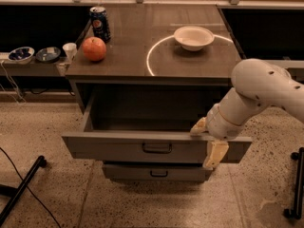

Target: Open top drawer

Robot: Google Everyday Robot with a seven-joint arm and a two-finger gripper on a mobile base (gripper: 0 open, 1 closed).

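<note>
Top drawer [114, 148] open under tabletop [126, 56]; gripper [207, 144] at its front; speckled floor [61, 201].

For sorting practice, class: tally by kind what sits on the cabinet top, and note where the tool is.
Can: 1
Fruit: 1
Bowl: 1
Total: 3
Tool: at the open top drawer's front edge, right side.

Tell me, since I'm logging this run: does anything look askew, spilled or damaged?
Nothing stands out. The top drawer is pulled out level, the gripper at its right front edge. Can, apple and bowl sit upright on the cabinet top, nothing spilled.
</note>
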